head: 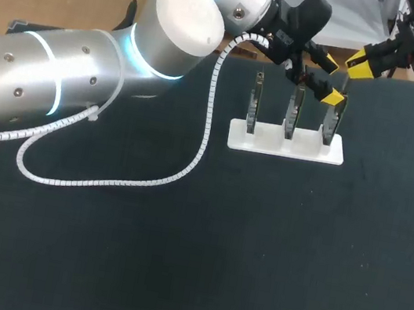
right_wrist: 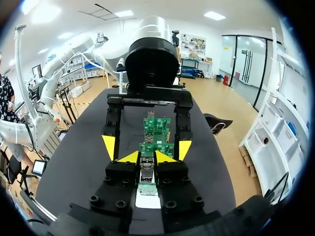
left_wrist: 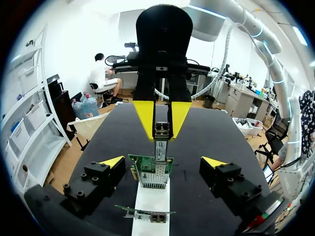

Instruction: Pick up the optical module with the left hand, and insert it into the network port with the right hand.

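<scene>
My right gripper [head: 359,67] comes in from the far right and is shut on the small metal optical module [right_wrist: 146,165]. In the left wrist view the module [left_wrist: 161,132] hangs between those yellow fingers [left_wrist: 145,118], just above the top edge of a green network board [left_wrist: 151,172]. That board is the rightmost [head: 332,119] of three standing upright in a white rack [head: 286,144]. My left gripper [head: 331,80] is open, with one finger on each side of this board's top and nothing in its grip. Its yellow tips [right_wrist: 109,146] show beyond the module in the right wrist view.
Two more boards [head: 255,99] [head: 295,108] stand in the rack to the left of the rightmost one. A white coiled cable [head: 107,184] from my left arm trails over the dark tabletop [head: 253,258].
</scene>
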You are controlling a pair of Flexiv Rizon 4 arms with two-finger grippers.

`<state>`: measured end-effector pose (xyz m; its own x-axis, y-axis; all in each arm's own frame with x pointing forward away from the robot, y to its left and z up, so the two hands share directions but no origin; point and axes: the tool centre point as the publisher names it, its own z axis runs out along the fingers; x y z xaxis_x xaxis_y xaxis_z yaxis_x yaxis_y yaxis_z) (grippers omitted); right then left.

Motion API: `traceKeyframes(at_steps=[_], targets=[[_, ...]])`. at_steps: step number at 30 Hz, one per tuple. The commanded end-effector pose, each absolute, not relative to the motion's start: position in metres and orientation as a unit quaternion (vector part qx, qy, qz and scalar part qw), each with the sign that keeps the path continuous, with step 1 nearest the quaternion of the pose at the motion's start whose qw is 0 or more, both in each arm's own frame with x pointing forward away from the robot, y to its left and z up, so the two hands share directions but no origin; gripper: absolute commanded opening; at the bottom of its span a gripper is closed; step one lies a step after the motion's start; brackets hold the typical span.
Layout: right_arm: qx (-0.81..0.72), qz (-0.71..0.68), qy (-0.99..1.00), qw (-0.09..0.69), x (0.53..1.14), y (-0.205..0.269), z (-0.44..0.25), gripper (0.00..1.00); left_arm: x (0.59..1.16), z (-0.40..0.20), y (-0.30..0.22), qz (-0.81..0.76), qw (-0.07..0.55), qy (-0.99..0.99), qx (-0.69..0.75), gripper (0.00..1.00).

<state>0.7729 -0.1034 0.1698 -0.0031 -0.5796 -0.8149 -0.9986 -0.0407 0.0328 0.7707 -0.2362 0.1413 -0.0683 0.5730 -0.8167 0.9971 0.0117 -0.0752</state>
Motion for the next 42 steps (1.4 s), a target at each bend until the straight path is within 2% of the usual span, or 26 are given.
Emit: traceKeyframes(at_steps=[1, 42], targets=[[-0.634, 0.336, 0.624, 0.309, 0.7698, -0.1025, 0.1664, 0.00, 0.7683, 0.1418, -0.2354, -0.346, 0.306, 0.644, 0.610, 1.00], [-0.628, 0.332, 0.629, 0.316, 0.7719, -0.1037, 0.1682, 0.00, 0.7683, 0.1418, -0.2354, -0.346, 0.306, 0.644, 0.610, 1.00]])
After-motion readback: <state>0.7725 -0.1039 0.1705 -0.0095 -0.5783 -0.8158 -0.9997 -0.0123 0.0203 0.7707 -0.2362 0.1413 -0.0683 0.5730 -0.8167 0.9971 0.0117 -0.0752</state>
